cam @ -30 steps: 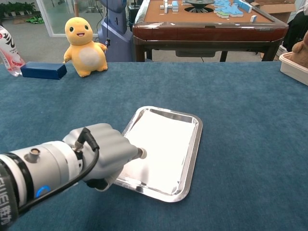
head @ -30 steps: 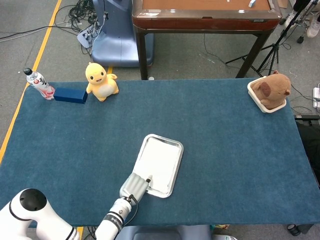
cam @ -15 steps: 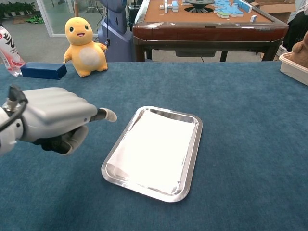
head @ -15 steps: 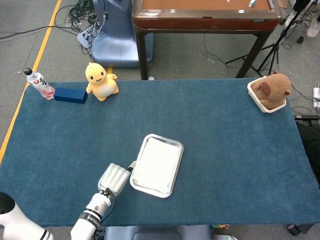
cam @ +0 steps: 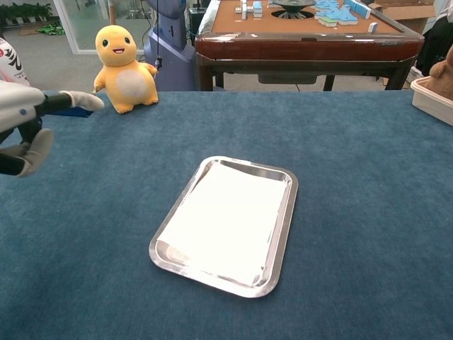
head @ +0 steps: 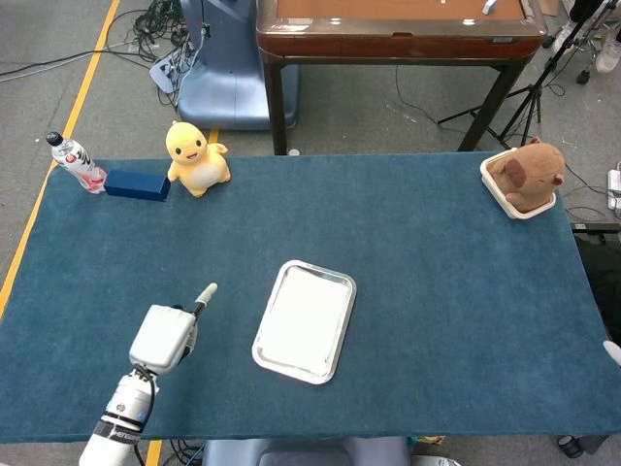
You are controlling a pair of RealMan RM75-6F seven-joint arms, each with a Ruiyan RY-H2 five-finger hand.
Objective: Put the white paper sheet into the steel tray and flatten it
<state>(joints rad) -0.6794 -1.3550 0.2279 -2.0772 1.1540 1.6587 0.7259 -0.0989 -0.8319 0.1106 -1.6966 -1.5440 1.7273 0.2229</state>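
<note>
The steel tray (head: 260,342) lies on the blue table near its front middle, with the white paper sheet (head: 303,318) lying flat inside it. The chest view shows the same sheet (cam: 226,219) filling the tray (cam: 289,212), with slight wrinkles at its near edge. My left hand (head: 167,333) hovers left of the tray and apart from it. It holds nothing: one finger points out and the rest are curled. In the chest view this left hand (cam: 25,124) sits at the left edge. A pale tip (head: 612,351) at the right edge of the head view may be my right hand.
A yellow plush duck (head: 197,157), a blue box (head: 137,184) and a bottle (head: 76,162) stand at the far left of the table. At the far right, a brown plush sits in a white container (head: 525,177). A wooden table (head: 398,29) stands behind.
My left hand lifted off the paper at the tray's near end and drew back to the left, away from the tray. The sheet stays in the tray. A pale tip appeared at the right edge.
</note>
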